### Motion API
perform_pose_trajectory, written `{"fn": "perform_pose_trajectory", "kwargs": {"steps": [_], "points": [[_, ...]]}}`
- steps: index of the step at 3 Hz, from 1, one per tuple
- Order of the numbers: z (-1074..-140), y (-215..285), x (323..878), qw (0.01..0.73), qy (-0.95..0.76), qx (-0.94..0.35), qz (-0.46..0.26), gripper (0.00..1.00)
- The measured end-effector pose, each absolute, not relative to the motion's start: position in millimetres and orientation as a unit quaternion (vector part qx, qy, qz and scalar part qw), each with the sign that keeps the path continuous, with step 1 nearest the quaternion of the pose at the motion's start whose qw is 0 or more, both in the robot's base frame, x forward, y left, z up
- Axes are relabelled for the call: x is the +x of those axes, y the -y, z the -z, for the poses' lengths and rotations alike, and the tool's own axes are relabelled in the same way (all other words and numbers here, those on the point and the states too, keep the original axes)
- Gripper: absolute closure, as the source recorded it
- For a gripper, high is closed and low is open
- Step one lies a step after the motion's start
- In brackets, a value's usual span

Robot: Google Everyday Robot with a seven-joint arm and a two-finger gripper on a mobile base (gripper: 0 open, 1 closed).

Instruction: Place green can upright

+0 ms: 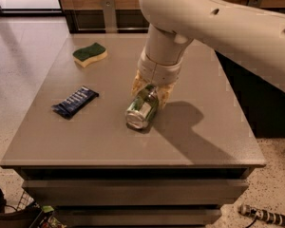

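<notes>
The green can (141, 110) lies on its side near the middle of the grey table (206, 141), its silver end facing the table's front edge. My gripper (152, 92) comes down from above over the can's far end. Its two pale fingers (137, 83) sit one on each side of the can and press against it. The can's lower side rests on the table top. The far end of the can is hidden behind the gripper.
A green-and-yellow sponge (90, 54) lies at the back left of the table. A dark blue snack packet (75, 101) lies at the left, apart from the can. My arm (228, 27) spans the upper right. Dark cabinets stand behind the table.
</notes>
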State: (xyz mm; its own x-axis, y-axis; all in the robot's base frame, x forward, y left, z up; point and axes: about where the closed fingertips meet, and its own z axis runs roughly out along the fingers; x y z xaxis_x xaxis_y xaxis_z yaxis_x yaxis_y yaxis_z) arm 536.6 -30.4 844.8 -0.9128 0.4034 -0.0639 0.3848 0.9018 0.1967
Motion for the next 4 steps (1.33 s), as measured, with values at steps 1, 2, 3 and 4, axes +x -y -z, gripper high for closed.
{"fn": "perform_pose_trajectory", "kwargs": {"steps": [1,2,3,4], "points": [[-880.2,42.7,558.1,0.13,-0.97,0.181,-0.096,1.0],[-927.4,56.2,578.2,0.224,-0.958,0.146,-0.107,1.0],[-953.2,64.5,581.8,0.281,-0.945,0.112,-0.123,1.0],[-957.9,76.5,578.0,0.322,-0.93,0.068,-0.163,1.0]]}}
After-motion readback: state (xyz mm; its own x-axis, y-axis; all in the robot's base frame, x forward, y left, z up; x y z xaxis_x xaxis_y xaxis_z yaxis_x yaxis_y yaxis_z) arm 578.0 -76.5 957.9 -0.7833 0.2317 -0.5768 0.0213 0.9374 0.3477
